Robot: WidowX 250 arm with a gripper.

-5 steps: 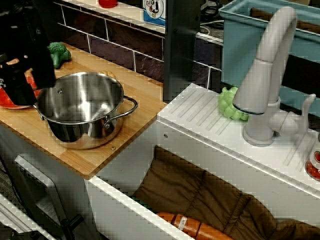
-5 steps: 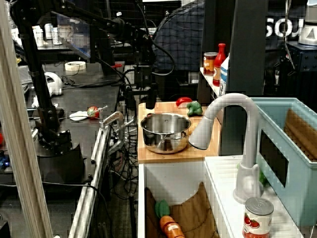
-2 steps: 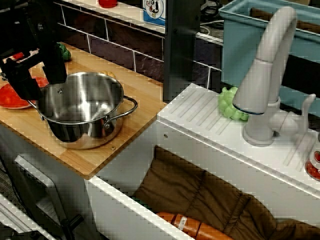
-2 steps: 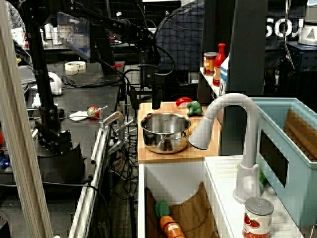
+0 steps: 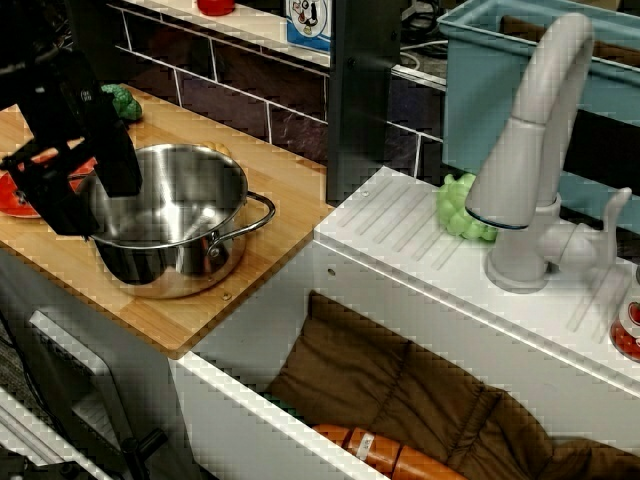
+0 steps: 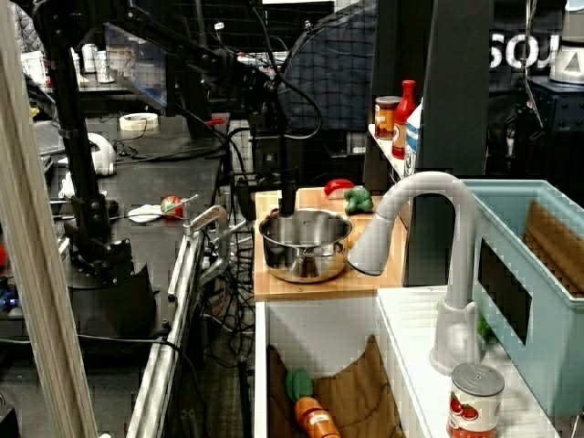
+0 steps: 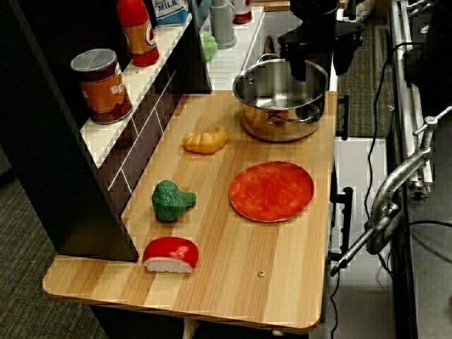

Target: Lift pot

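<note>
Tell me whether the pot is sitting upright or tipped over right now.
Upright: the pot rests flat on the wooden counter, its open rim facing up and level.

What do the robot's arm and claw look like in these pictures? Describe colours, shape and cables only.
The arm is black: slim jointed links rising from a dark base, with black cables looping alongside. The claw is also black, blocky, with flat finger plates. No markings are legible.
</note>
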